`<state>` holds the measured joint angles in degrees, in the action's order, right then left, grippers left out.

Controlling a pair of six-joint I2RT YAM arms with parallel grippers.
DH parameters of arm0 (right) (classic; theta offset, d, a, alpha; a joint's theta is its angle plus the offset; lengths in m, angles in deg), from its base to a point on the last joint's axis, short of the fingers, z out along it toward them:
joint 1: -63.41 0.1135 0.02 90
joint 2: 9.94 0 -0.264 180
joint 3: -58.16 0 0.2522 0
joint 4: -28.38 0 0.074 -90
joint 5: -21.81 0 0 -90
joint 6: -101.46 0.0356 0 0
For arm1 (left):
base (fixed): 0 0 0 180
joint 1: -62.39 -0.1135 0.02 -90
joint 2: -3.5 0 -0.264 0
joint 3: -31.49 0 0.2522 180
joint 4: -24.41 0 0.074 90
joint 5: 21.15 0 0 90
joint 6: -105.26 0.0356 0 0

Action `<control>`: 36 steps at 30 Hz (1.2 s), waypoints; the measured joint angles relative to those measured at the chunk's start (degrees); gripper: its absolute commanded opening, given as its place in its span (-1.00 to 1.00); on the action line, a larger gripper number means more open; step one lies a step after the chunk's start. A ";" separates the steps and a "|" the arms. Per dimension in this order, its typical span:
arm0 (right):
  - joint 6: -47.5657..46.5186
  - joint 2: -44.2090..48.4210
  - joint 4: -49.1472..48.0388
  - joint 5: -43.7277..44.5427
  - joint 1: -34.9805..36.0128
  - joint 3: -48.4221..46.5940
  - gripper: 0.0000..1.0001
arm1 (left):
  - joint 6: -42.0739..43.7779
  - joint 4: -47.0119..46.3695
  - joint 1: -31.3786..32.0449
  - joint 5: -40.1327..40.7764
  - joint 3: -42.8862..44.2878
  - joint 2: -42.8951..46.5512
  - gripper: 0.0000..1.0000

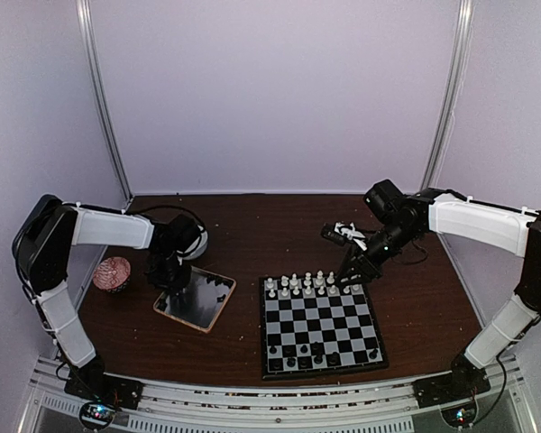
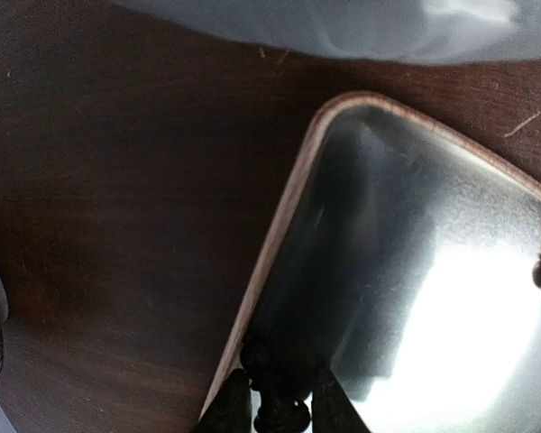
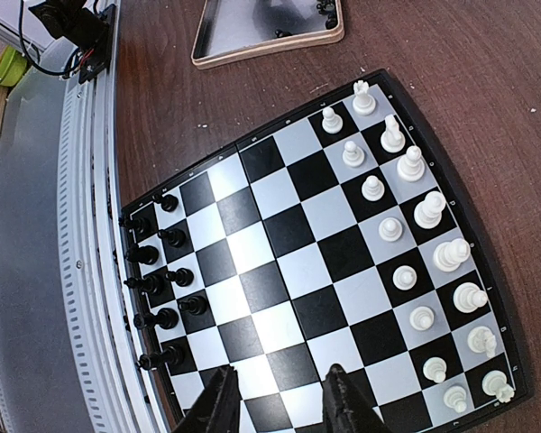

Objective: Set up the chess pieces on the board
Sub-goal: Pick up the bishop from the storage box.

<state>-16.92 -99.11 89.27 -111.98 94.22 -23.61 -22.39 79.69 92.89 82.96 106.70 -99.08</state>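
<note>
Piece (image 2: 282,410) perhaps gripped, left wrist only

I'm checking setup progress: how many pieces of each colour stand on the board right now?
White pieces: 16
Black pieces: 10
Total on the board: 26
</note>
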 measured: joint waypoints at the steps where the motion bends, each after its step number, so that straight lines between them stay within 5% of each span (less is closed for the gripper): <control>1: 0.00 0.00 0.02 0.00 0.00 0.00 -0.34 | -0.04 -0.09 -0.07 -0.04 0.15 -0.13 -0.52; 17: -0.42 -0.42 0.26 -0.20 0.00 -0.04 -0.35 | -1.07 -1.62 -0.50 -1.38 -0.42 0.04 -0.46; 36: -0.42 -0.66 0.94 -0.39 0.00 -0.13 -0.35 | -1.49 -2.43 -0.57 -2.34 -2.95 2.14 -0.75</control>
<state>-17.33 -99.76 90.21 -112.37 94.22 -23.74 -23.88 77.26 92.33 80.62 103.75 -96.94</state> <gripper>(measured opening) 0.326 0.168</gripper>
